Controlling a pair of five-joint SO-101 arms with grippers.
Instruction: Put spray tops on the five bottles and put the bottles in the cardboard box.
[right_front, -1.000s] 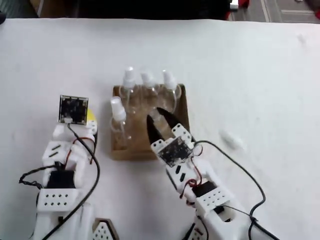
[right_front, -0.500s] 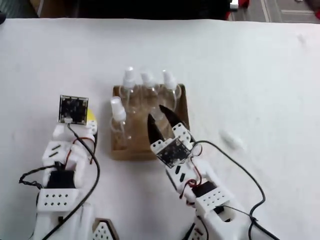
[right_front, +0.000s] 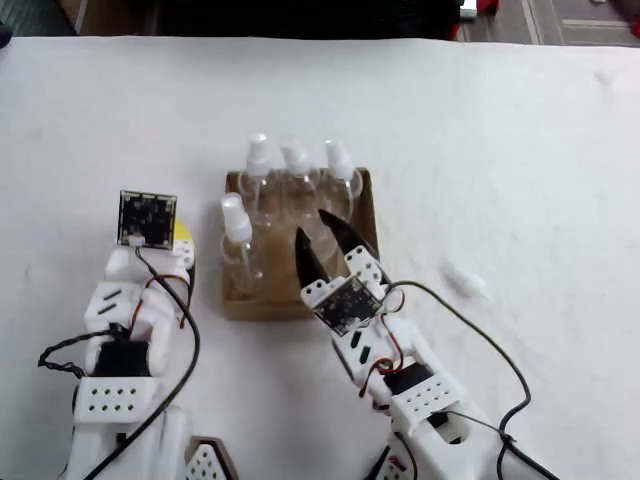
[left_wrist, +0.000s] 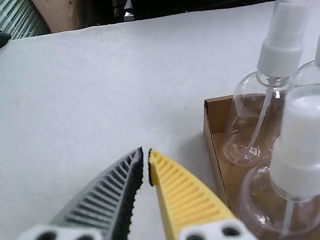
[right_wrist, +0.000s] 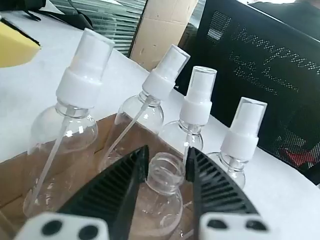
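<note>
A shallow cardboard box (right_front: 366, 205) lies mid-table. In it stand several clear bottles with white spray tops, three in a back row (right_front: 296, 170) and one at the front left (right_front: 238, 235). My right gripper (right_front: 318, 232) is over the box, shut on the neck of an uncapped bottle (right_wrist: 164, 176) that stands among the capped ones (right_wrist: 77, 115). A loose spray top (right_front: 467, 281) lies on the table right of the box. My left gripper (left_wrist: 145, 151) is shut and holds nothing, just left of the box wall (left_wrist: 212, 127).
White cloth covers the table (right_front: 520, 150). Cables trail from both arms near the front edge. A dark chair back (right_wrist: 260, 65) and a brown carton (right_wrist: 162, 30) stand beyond the table's far side.
My right gripper's tips have moved very slightly away from the front edge, still around the uncapped bottle. The left arm and the loose spray top have not moved.
</note>
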